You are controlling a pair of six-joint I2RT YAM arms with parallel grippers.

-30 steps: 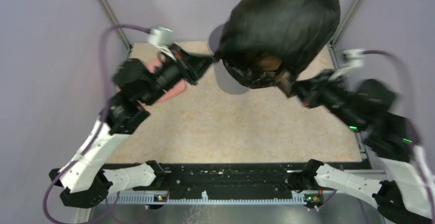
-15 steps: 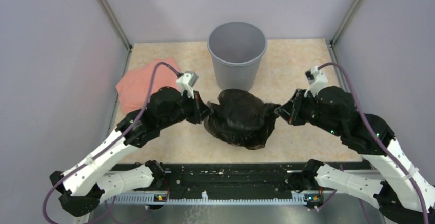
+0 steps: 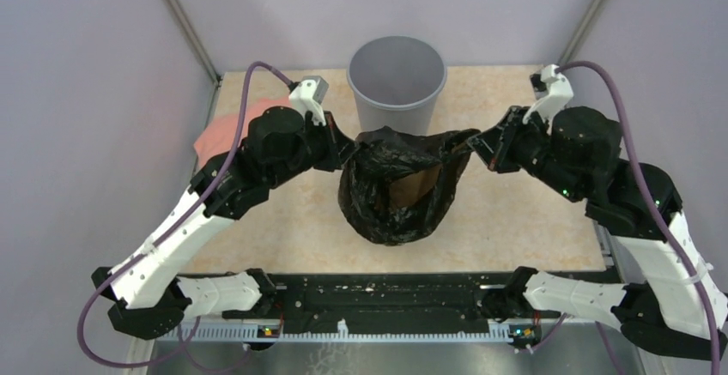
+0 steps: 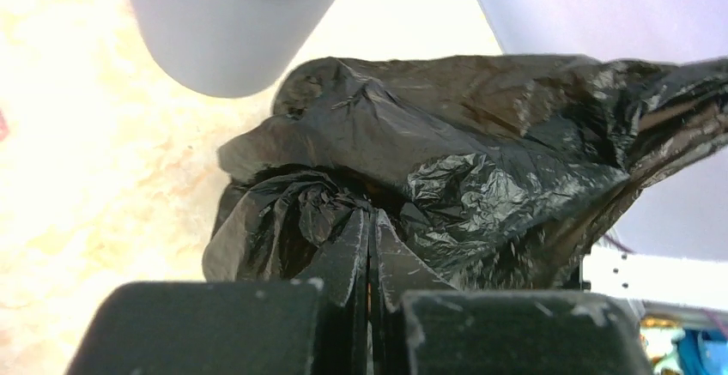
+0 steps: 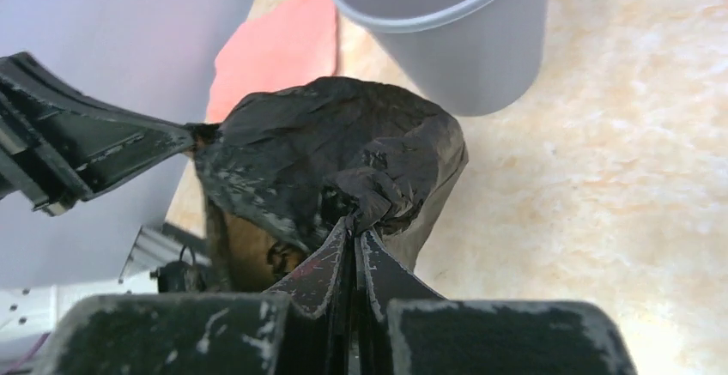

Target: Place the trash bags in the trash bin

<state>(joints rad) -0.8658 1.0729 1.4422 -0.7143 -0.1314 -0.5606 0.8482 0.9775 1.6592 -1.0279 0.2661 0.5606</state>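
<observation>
Black trash bag (image 3: pixel 397 190) held up between both arms, just in front of the grey bin (image 3: pixel 375 117).
The bag hangs outside the bin on its near side, crinkled and glossy, brownish where the plastic thins. The left jaws are pinched fully together on its left edge, and the right jaws are clamped tight on a bunched fold at its right edge. The bin stands upright at the far side of the counter (image 3: pixel 515 220). A pink cloth (image 3: pixel 216 137) lies to the left, partly hidden by the left arm.

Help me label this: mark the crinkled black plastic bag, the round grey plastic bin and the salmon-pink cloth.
crinkled black plastic bag (image 3: pixel 378 212), top view, hanging belly
round grey plastic bin (image 3: pixel 386 117), top view, near outer wall
salmon-pink cloth (image 3: pixel 210 139), top view, exposed left part
</observation>
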